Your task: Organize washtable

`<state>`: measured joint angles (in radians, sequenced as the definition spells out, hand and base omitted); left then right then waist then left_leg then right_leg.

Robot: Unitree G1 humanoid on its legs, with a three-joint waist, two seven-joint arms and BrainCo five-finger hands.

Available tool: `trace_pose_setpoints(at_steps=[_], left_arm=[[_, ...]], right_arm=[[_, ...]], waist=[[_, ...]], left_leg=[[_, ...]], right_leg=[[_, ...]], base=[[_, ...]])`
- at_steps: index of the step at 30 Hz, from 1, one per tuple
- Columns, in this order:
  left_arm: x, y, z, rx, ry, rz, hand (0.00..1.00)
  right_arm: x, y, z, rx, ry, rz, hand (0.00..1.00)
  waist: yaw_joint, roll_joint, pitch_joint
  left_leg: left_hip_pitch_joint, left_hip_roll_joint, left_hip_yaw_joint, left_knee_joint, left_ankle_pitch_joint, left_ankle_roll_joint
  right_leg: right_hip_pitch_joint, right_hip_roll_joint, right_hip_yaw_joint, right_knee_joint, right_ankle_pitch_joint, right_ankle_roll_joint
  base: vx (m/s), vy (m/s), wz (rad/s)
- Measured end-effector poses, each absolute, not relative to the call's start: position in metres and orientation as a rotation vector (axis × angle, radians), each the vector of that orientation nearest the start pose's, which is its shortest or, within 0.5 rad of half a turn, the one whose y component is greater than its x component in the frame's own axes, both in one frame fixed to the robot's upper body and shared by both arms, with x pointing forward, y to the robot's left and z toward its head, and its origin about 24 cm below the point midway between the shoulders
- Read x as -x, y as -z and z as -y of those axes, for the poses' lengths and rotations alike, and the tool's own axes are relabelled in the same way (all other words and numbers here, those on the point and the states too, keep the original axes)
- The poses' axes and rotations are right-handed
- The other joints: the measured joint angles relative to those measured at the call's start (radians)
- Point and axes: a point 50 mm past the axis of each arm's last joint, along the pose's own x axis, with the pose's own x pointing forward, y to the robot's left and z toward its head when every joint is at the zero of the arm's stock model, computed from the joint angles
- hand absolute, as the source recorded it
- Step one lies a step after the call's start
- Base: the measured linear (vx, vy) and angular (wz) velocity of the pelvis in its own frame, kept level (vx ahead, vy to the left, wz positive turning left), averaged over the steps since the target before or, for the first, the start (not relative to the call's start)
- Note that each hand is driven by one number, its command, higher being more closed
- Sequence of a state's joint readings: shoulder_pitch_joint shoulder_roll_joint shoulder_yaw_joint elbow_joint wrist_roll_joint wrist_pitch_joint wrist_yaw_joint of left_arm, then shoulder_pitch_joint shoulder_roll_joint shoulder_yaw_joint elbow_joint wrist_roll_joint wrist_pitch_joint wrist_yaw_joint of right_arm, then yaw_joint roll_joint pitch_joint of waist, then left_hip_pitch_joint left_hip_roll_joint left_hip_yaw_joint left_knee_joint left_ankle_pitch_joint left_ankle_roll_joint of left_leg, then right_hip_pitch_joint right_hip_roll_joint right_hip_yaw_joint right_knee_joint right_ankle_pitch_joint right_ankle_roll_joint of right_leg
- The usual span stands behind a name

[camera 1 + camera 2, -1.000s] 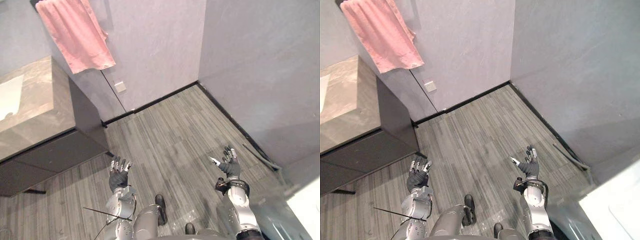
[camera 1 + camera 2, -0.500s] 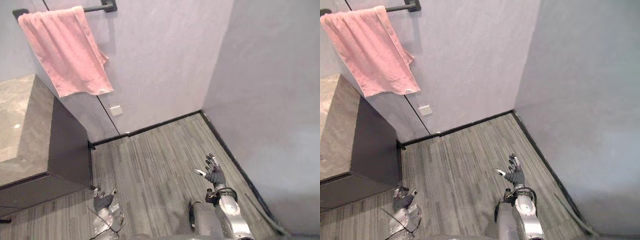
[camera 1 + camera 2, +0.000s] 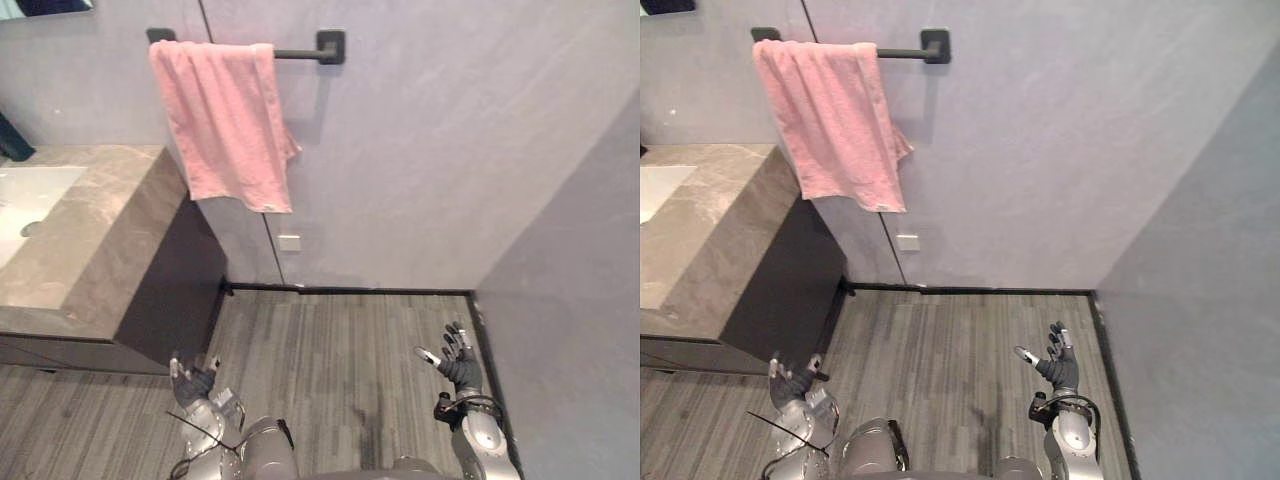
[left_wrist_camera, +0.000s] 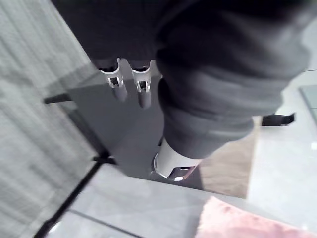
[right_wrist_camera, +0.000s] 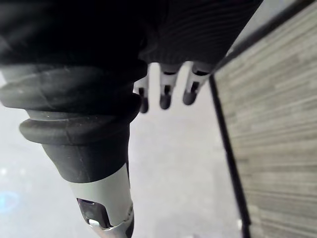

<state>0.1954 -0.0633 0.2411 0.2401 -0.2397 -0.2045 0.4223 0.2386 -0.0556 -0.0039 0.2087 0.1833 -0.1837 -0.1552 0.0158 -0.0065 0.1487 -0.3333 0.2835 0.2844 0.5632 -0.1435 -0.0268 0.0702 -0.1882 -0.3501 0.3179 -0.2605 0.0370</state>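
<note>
View has swung: washtable (image 3: 90, 230) lies at ten o'clock of the nearer left hand (image 3: 190, 382); it and right hand (image 3: 458, 365) are released, empty.

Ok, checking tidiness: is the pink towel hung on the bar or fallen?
Hung: the towel drapes over the bar, its lower edge well above the floor.

both arms are bent, forearms lifted, hands upward. the left hand (image 3: 190, 380) is just in front of the washtable (image 3: 110, 225), near its dark side, with fingers (image 4: 118, 83) straight, slightly spread, and empty. the right hand (image 3: 460, 365) is well apart from the washtable, on the robot's right, with fingers (image 5: 165, 96) straight, thumb out sideways, also empty.
</note>
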Motion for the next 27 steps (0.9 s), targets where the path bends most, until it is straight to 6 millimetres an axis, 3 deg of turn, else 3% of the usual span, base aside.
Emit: trace_pose_setpoints(at_steps=[2,3,5,7,9,11,13,15,16,17,19,20,21,22,25,27], left_arm=[[-0.181,0.021,-0.225,0.181,-0.778,-0.154,0.0],[-0.187,0.002,-0.22,0.137,-0.745,-0.069,0.0],[-0.196,-0.019,-0.215,0.092,-0.708,0.031,0.0],[-0.202,-0.037,-0.203,0.04,-0.647,0.111,0.0],[-0.209,-0.053,-0.187,0.013,-0.561,0.186,0.0],[-0.209,-0.061,-0.188,0.009,-0.556,0.219,0.0],[-0.207,-0.072,-0.189,-0.018,-0.556,0.272,0.0],[-0.205,-0.09,-0.19,-0.022,-0.547,0.365,0.0],[-0.205,-0.092,-0.189,-0.023,-0.543,0.381,0.0],[-0.205,-0.094,-0.188,-0.028,-0.527,0.391,0.0],[-0.206,-0.094,-0.185,-0.029,-0.505,0.392,0.0],[-0.208,-0.091,-0.184,-0.02,-0.502,0.376,0.0],[-0.209,-0.089,-0.182,-0.006,-0.503,0.365,0.0],[-0.209,-0.089,-0.181,-0.001,-0.503,0.367,0.0],[-0.215,-0.096,-0.178,0.006,-0.487,0.396,0.0],[-0.216,-0.097,-0.177,0.009,-0.48,0.401,0.0]], right_arm=[[-0.189,0.033,0.19,-0.1,0.282,-0.226,0.0],[-0.19,0.028,0.193,-0.097,0.29,-0.202,0.0],[-0.191,0.027,0.188,-0.133,0.302,-0.192,0.0],[-0.193,0.024,0.185,-0.153,0.303,-0.174,0.0],[-0.198,0.02,0.181,-0.162,0.287,-0.155,0.0],[-0.206,0.015,0.175,-0.175,0.258,-0.129,0.0],[-0.212,0.01,0.168,-0.184,0.23,-0.097,0.0],[-0.219,0.005,0.16,-0.191,0.195,-0.072,0.0],[-0.22,0.003,0.16,-0.19,0.191,-0.068,0.0],[-0.222,0.001,0.159,-0.19,0.187,-0.058,0.0],[-0.223,0.0,0.159,-0.188,0.187,-0.054,0.0],[-0.223,0.001,0.16,-0.173,0.174,-0.058,0.0],[-0.223,0.001,0.162,-0.159,0.17,-0.061,0.0],[-0.223,0.001,0.162,-0.155,0.164,-0.06,0.0],[-0.223,0.002,0.158,-0.167,0.146,-0.063,0.0],[-0.223,0.002,0.157,-0.174,0.131,-0.063,0.0]], waist=[[0.003,0.013,-0.007],[0.004,0.051,-0.03],[-0.002,-0.001,-0.053],[-0.003,-0.014,-0.056],[-0.003,-0.014,-0.052],[-0.007,-0.004,-0.04],[-0.009,0.013,-0.027],[-0.015,0.022,-0.022],[-0.017,0.022,-0.022],[-0.031,0.018,-0.023],[-0.042,0.0,-0.031],[-0.049,0.015,-0.029],[-0.048,0.039,-0.033],[-0.048,0.046,-0.034],[-0.046,0.051,-0.033],[-0.051,0.056,-0.03]], left_leg=[[0.018,-0.027,-0.011,-0.119,0.035,-0.039],[0.031,-0.037,-0.024,-0.178,0.12,-0.039],[0.028,-0.121,-0.012,-0.125,0.045,-0.008],[0.033,-0.177,-0.007,-0.097,-0.005,0.029],[0.105,-0.231,-0.002,-0.111,-0.056,0.075],[0.188,-0.244,0.004,-0.154,-0.073,0.09],[0.292,-0.25,0.018,-0.234,-0.074,0.09],[0.371,-0.25,0.046,-0.307,-0.072,0.086],[0.381,-0.251,0.051,-0.316,-0.072,0.083],[0.391,-0.251,0.054,-0.316,-0.076,0.075],[0.402,-0.259,0.058,-0.297,-0.093,0.046],[0.411,-0.247,0.05,-0.271,-0.11,0.027],[0.416,-0.222,0.048,-0.253,-0.111,0.025],[0.416,-0.209,0.049,-0.241,-0.112,0.024],[0.399,-0.153,0.047,-0.12,-0.108,0.018],[0.346,-0.105,0.039,0.058,-0.078,0.004]], right_leg=[[0.038,-0.026,-0.006,-0.019,-0.006,0.056],[0.069,-0.031,-0.008,-0.032,-0.021,0.107],[0.082,-0.12,0.01,-0.007,-0.02,0.132],[0.032,-0.182,0.074,0.128,0.031,0.095],[-0.092,-0.247,0.17,0.417,0.175,-0.012],[-0.165,-0.247,0.183,0.605,0.144,-0.043],[-0.225,-0.206,0.155,0.679,0.087,-0.033],[-0.277,-0.123,0.061,0.528,0.029,0.007],[-0.283,-0.105,0.039,0.466,0.028,0.008],[-0.29,-0.069,0.003,0.332,0.03,0.007],[-0.288,-0.016,0.01,0.152,0.109,-0.021],[-0.268,0.005,0.017,0.113,0.139,-0.04],[-0.23,0.035,0.019,0.058,0.143,-0.044],[-0.216,0.05,0.02,0.037,0.147,-0.047],[-0.153,0.1,0.023,-0.023,0.141,-0.057],[-0.107,0.121,0.025,-0.046,0.133,-0.069]], base=[[0.36,0.338,0.23],[0.37,0.403,0.23],[0.36,0.335,0.35],[0.42,0.393,0.45],[0.5,0.435,0.31],[0.32,0.218,-0.09],[0.3,0.171,-0.24],[0.27,0.098,-0.27],[0.25,0.041,-0.09],[0.31,0.001,0.05],[0.3,-0.038,0.07],[0.27,-0.072,-0.1],[0.32,-0.092,-0.16],[0.23,-0.078,-0.27],[0.21,-0.113,-0.21],[0.18,-0.082,-0.19]])
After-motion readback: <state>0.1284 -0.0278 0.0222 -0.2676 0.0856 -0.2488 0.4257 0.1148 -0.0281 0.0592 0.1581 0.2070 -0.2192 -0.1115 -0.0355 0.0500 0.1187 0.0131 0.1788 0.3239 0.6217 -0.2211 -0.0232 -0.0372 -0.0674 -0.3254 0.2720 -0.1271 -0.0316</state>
